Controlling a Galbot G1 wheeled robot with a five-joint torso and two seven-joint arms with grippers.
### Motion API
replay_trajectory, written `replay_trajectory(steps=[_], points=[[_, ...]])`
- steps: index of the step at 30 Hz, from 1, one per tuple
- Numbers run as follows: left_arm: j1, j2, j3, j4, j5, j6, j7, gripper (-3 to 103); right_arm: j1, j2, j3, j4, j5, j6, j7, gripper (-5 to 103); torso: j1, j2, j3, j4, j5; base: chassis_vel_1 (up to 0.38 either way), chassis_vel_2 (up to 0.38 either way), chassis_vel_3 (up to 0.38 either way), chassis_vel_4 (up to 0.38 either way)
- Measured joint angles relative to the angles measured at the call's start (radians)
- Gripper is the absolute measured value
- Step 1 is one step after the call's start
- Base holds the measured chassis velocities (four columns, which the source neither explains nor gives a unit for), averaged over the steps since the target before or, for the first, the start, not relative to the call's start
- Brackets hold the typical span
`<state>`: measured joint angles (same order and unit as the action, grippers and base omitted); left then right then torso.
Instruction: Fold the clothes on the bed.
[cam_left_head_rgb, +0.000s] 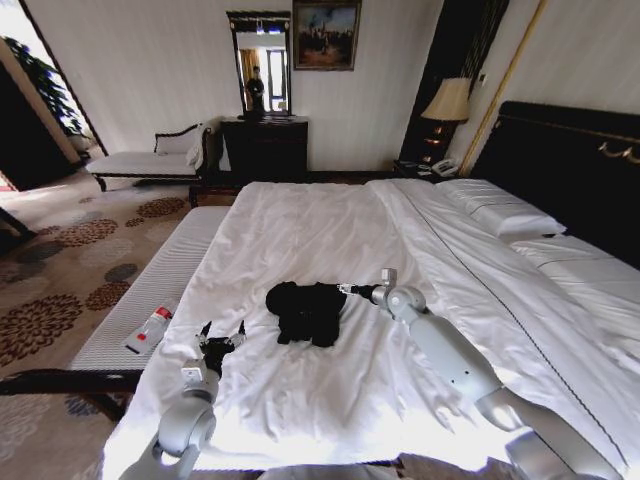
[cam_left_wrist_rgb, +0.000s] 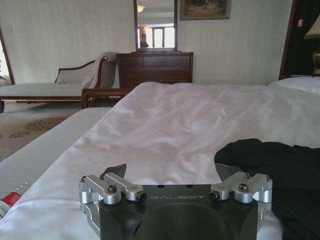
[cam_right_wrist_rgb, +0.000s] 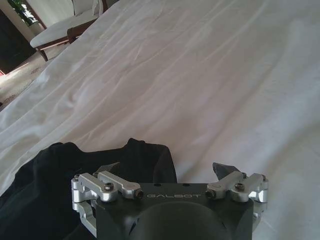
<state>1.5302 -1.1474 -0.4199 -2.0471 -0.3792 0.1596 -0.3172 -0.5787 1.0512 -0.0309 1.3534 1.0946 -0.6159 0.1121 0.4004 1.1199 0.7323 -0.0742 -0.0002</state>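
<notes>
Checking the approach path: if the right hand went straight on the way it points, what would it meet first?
Probably the black T-shirt: the open right hand sits at its edge. Depth is unclear; it might pass over onto the white duvet.

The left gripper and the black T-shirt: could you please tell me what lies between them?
Just bare white duvet. In the head view, the open left gripper sits apart from the T-shirt, with nothing on the stretch between.
</notes>
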Motion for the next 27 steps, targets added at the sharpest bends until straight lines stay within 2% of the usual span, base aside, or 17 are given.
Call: replay_trajectory(steps=[5,7,10,12,15,18,19,22,23,24,27], points=[[-0.009,0.006,-0.002,0.003,-0.007,0.003,-0.003,100,0.019,0.038,-0.012,-0.047,-0.008,-0.001,0.004,101,0.0,0.0,0.0,-0.0003,0.0,0.0,0.0,0.0,0.0],[-0.016,0.012,-0.002,0.008,-0.016,0.004,-0.004,100,0.025,0.065,-0.007,-0.071,-0.008,-0.002,0.009,96,0.0,0.0,0.0,-0.0001,0.0,0.0,0.0,0.0,0.0],[-0.023,0.014,-0.002,0.015,-0.031,0.006,-0.007,100,0.03,0.081,-0.005,-0.092,-0.008,-0.003,0.012,94,0.0,0.0,0.0,0.0002,0.0,0.0,0.0,0.0,0.0],[-0.031,0.017,-0.002,0.02,-0.061,0.011,-0.012,100,0.032,0.088,-0.005,-0.111,-0.008,-0.006,0.013,84,0.0,0.0,0.0,-0.0001,-0.0001,0.0,0.0,0.0,0.0],[-0.039,0.022,-0.003,0.025,-0.074,0.013,-0.014,100,0.033,0.089,-0.004,-0.119,-0.006,-0.006,0.013,78,0.0,0.0,0.0,-0.0001,0.0001,0.0,0.0,0.0,0.0],[-0.059,0.034,-0.002,0.035,-0.087,0.015,-0.015,100,0.033,0.09,-0.002,-0.121,-0.004,-0.006,0.013,62,0.0,0.0,0.0,-0.0001,0.0001,0.0,0.0,0.0,0.0],[-0.059,0.034,-0.002,0.035,-0.087,0.015,-0.015,100,0.033,0.09,-0.002,-0.121,-0.004,-0.006,0.013,62,0.0,0.0,0.0,-0.0001,0.0001,0.0,0.0,0.0,0.0],[-0.081,0.041,0.008,0.043,-0.099,0.019,-0.02,100,0.033,0.086,-0.003,-0.12,-0.004,-0.004,0.013,46,0.0,0.0,0.0,-0.0001,0.0,0.0,0.0,0.0,0.0],[-0.081,0.041,0.008,0.043,-0.099,0.019,-0.02,100,0.033,0.086,-0.003,-0.12,-0.004,-0.004,0.013,46,0.0,0.0,0.0,-0.0001,0.0,0.0,0.0,0.0,0.0],[-0.086,0.042,0.011,0.045,-0.103,0.021,-0.021,100,0.033,0.084,-0.004,-0.118,-0.004,-0.004,0.013,40,0.0,0.0,0.0,-0.0001,0.0,0.0,0.0,0.0,0.0],[-0.116,0.049,0.029,0.059,-0.149,0.033,-0.031,100,0.033,0.072,-0.01,-0.109,-0.001,-0.002,0.012,30,0.0,0.0,0.0,-0.0001,0.0002,0.0,0.0,0.0,0.0]])
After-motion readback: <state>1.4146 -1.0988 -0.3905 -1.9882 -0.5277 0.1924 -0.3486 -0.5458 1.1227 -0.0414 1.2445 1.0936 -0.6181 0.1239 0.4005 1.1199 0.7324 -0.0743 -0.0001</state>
